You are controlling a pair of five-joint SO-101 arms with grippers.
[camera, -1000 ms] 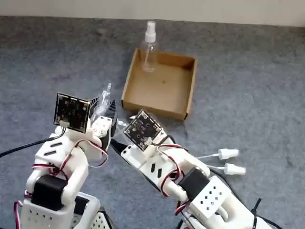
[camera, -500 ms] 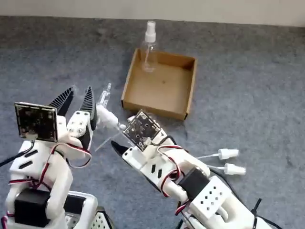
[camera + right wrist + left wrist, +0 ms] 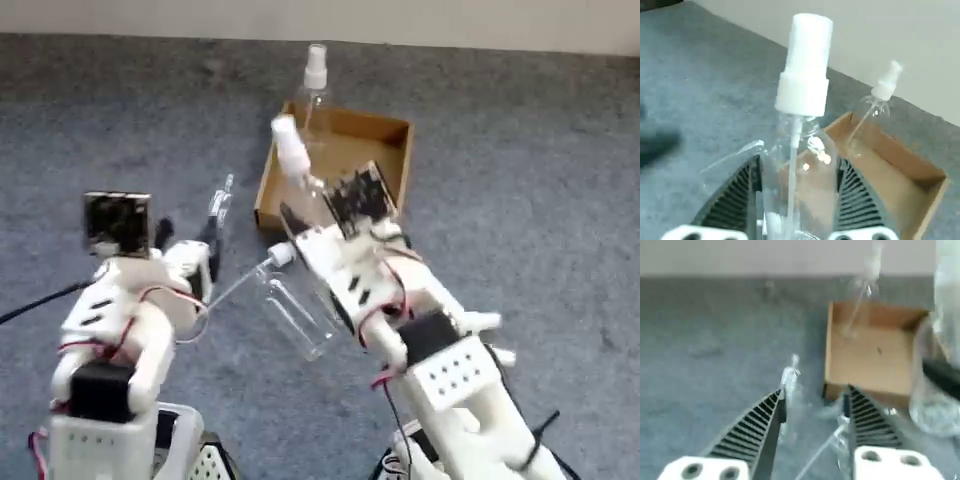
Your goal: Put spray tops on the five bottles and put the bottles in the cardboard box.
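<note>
Bottle gripped by right jaws; left jaws spread.

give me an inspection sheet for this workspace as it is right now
surface: grey carpet
job's things: cardboard box with a standing bottle, spray top on, in its far corner; held bottle, spray top on, over the box's edge; lying bottle on the carpet, a loose spray top beside it; small bottle lying left of the box; more spray tops by the right arm
clutter: nothing seen
grippers: left gripper open, empty; right gripper shut on the held bottle
cables: black cable trailing from the left arm
surroundings: pale wall beyond the carpet
</note>
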